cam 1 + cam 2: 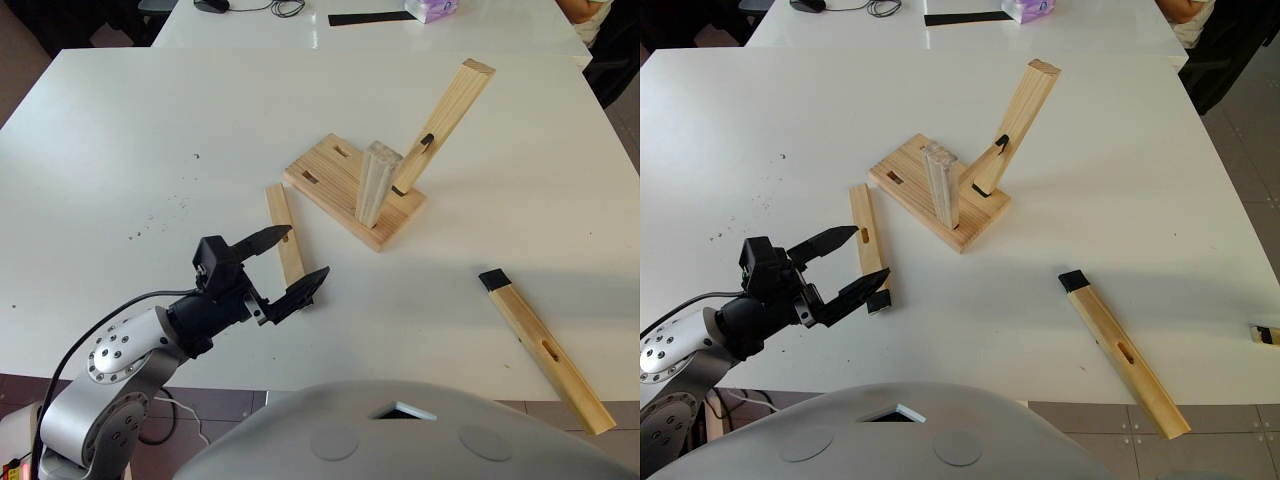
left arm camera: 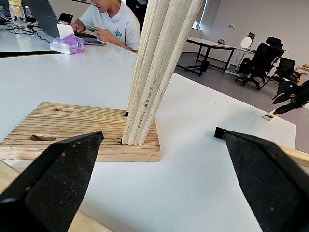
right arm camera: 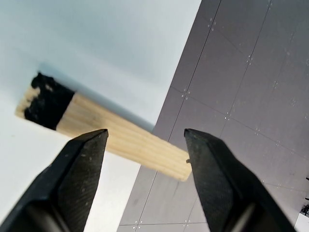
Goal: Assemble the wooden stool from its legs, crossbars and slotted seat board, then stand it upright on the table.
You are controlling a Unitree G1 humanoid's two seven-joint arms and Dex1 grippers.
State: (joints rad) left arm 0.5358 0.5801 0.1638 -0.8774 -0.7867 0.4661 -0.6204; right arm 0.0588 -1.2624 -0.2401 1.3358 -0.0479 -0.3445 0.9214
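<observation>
Left eye view: left gripper [image 1: 306, 252], fingers spread, over a flat leg [image 1: 280, 210] pointing away from the robot; right gripper [image 3: 146, 131], out of view.

**Operator:** What lies directly on the counter [image 1: 120, 120]?

**Technician:** The seat board [image 1: 330, 185] lies flat near the centre. A slotted bar [image 1: 279, 208] lies flat just beside the board's left corner. A black-tipped bar [image 1: 545, 350] lies well apart to the right, its plain end overhanging the near edge.

**Operator:** Any further items?

**Technician:** A short black-ended piece [image 1: 1266, 334] overhangs the right edge. Dark specks [image 1: 150, 222] mark the left area.
</observation>
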